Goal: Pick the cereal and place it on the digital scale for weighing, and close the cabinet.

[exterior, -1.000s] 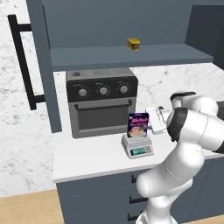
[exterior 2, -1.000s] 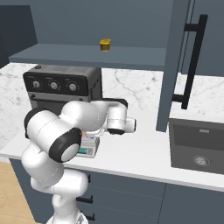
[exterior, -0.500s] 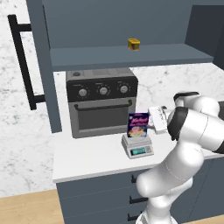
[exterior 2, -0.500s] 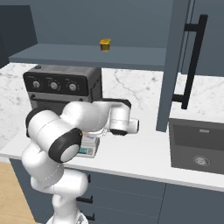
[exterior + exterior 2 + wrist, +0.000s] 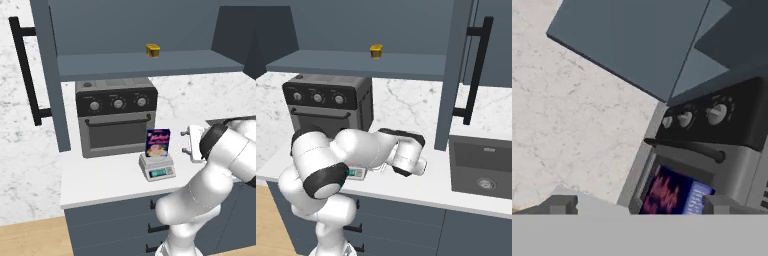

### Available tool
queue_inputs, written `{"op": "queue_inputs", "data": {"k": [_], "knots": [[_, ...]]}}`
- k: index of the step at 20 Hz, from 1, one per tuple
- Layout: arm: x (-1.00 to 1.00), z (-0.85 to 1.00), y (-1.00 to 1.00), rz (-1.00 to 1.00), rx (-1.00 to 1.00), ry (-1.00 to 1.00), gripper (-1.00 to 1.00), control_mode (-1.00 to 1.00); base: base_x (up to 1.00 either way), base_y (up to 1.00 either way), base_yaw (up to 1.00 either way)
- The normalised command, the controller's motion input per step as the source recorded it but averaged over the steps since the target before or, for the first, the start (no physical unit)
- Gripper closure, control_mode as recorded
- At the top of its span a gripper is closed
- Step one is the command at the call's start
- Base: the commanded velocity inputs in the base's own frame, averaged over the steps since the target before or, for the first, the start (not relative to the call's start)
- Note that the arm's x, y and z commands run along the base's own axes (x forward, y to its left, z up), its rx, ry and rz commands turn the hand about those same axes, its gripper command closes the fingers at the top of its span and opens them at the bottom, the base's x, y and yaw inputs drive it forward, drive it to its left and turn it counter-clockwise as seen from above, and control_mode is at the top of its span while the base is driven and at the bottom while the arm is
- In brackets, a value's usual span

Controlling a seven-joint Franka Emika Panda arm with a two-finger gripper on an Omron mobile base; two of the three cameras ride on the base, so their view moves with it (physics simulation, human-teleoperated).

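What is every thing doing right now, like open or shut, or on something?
cereal: upright on the digital scale, not held.
digital scale: on the counter, display lit teal.
cabinet: doors open.
gripper: open, beside the cereal, apart from it.
toaster oven: door shut.
tiny yellow-orange object: sitting on the cabinet shelf.

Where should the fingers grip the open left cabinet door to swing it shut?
On the long vertical black bar handle of the cabinet door, approached from its front face. The bar stands off the flat door on short posts, leaving a gap behind it for the fingers.
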Motion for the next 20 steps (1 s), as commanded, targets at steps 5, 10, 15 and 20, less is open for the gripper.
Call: {"op": "queue_inputs", "data": {"k": [5, 10, 15, 20], "knots": [[-1.0, 0.51, -0.12, -0.18, 0.19, -0.29, -1.0, -1.0, 0.0, 0.0, 0.0], [-0.87, 0.88, -0.45, -0.17, 0.15, -0.15, -1.0, -1.0, 0.0, 0.0, 0.0], [-0.72, 0.8, -0.66, -0.14, 0.14, -0.08, -1.0, -1.0, 0.0, 0.0, 0.0], [-0.5, 0.69, -0.91, -0.15, 0.1, 0.01, -1.0, -1.0, 0.0, 0.0, 0.0]]}}
